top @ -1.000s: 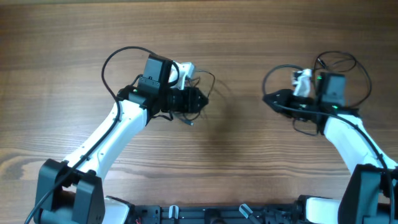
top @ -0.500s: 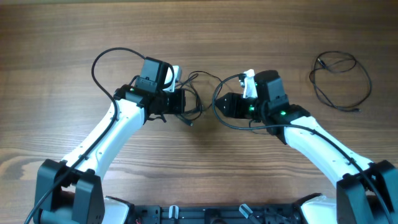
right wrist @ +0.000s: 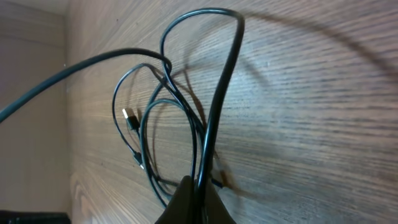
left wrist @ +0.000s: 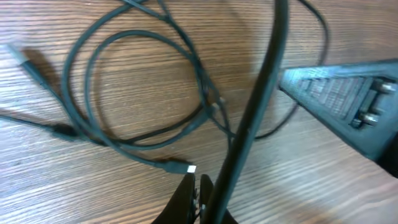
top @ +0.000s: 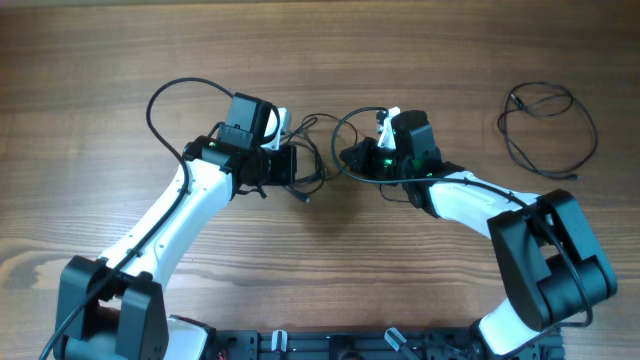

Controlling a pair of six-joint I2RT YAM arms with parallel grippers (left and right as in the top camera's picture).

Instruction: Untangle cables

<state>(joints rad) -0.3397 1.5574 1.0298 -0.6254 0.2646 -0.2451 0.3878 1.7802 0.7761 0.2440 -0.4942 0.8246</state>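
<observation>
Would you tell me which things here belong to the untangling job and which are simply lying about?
Job:
- tangled cables between the two arms
- loose cable, looped alone at the far right

Not the job:
- thick arm cables, fixed to the robot
- table

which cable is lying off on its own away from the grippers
The loose loop at far right, lying alone; the other cables are tangled together in the middle.

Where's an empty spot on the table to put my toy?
Bare table lies between the two arms, and between the right arm and the lone cable loop. It's crowded where the left gripper and right gripper meet the tangled cables.
</observation>
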